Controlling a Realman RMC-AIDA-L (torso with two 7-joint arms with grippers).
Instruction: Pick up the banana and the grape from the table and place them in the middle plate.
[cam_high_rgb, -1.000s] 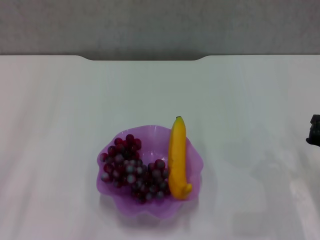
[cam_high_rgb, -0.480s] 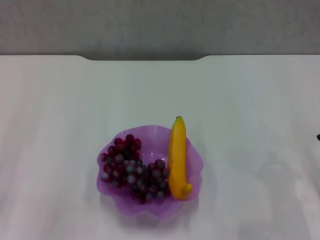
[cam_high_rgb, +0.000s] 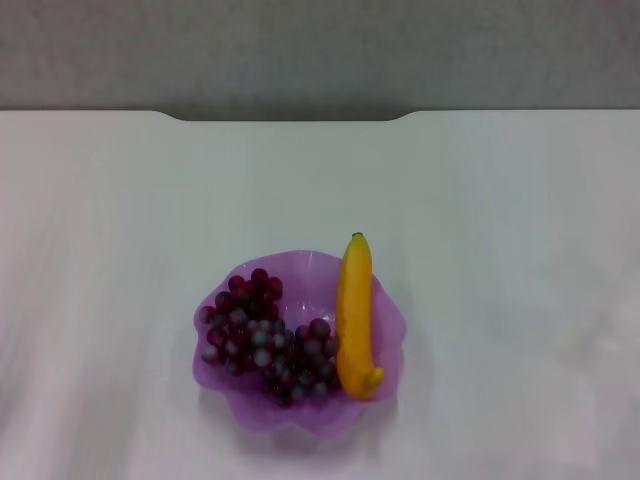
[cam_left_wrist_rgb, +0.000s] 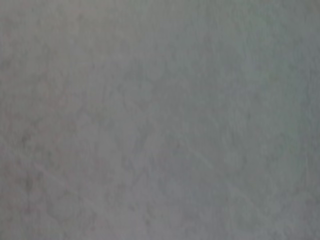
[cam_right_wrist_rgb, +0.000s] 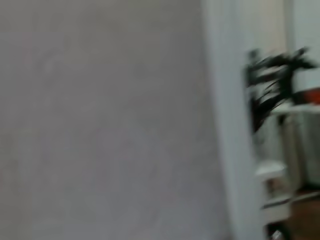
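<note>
Neither gripper shows in any view: the head view holds no arm at all, the left wrist view gives only a blank grey-white surface, and the right wrist view gives a pale surface with blurred room clutter past its edge. Whether the fingers of either arm are apart or together cannot be told.

Head view, layout:
- middle plate (cam_high_rgb: 392, 318), purple with a scalloped rim, sits on the table (cam_high_rgb: 500, 200), toward the near side and roughly centred left to right.
- grape (cam_high_rgb: 262, 336) bunch lies inside the plate, filling its left and centre.
- banana (cam_high_rgb: 356, 315) lies along the right side of the plate, its far tip resting on the far rim and poking a little past it, its stem end down near the near rim. Banana and grapes are just beside each other, probably touching.

Progress, my reading: both fruits are in the plate and nothing is left on the bare tabletop, so both placements look done. All that seems to remain is for the arms to stay clear.

Writing: no brand, label or text readable anywhere in these views.
</note>
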